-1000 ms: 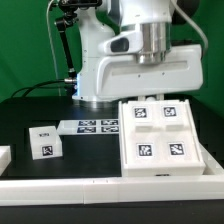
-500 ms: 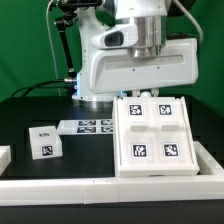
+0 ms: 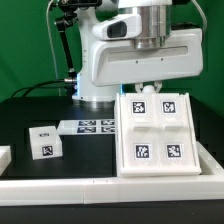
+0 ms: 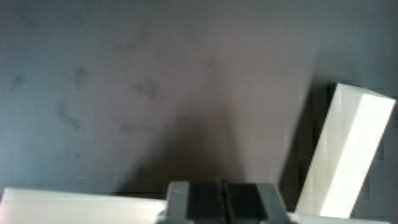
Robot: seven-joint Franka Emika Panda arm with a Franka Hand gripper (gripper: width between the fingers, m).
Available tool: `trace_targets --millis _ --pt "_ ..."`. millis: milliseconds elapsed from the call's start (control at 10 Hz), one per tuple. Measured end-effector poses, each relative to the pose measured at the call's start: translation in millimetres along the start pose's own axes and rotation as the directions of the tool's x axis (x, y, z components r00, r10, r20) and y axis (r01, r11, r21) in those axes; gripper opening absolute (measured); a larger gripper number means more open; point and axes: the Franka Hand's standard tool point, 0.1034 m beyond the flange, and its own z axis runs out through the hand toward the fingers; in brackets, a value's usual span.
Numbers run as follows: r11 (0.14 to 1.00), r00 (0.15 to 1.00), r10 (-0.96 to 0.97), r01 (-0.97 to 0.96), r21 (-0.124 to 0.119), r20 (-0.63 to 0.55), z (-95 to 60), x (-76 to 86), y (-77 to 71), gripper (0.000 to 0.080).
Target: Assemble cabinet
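The cabinet's large white box frame (image 3: 156, 150) is tilted up on the dark table at the exterior view's right, with four square markers on its top face. A small white drawer box (image 3: 43, 142) with markers sits apart on the exterior view's left. My gripper (image 3: 148, 89) hangs just behind the frame's far edge. In the wrist view its dark fingers (image 4: 192, 203) stand close together with nothing showing between them. White parts show beside the gripper (image 4: 226, 205) there: a long bar (image 4: 345, 142) and a flat piece (image 4: 75, 206).
The marker board (image 3: 88, 126) lies flat between the drawer box and the frame. Another white part (image 3: 3, 157) pokes in at the exterior view's left edge. A white rail (image 3: 110, 184) runs along the table's front. The robot's white base (image 3: 95, 60) stands behind.
The arm's head has shifted toward the exterior view's left and risen. The frame's far edge has moved left, then back a little, and its face has turned slightly.
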Motion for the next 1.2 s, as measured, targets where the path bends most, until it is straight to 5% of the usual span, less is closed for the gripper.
trace_targets --millis 300,600,1100,1200 --pt "1.0 1.0 -0.012 0.012 -0.003 0.007 4.6 -5.6 -3.8 0.0002" --pt "1.0 1.0 -0.014 0.014 0.003 0.017 -20.4 8.7 -5.0 0.0002" --pt "1.0 1.0 -0.008 0.007 0.006 0.026 -29.3 20.5 2.5 0.0002" --pt "1.0 1.0 -0.008 0.008 0.006 0.026 -29.2 20.4 2.4 0.0117"
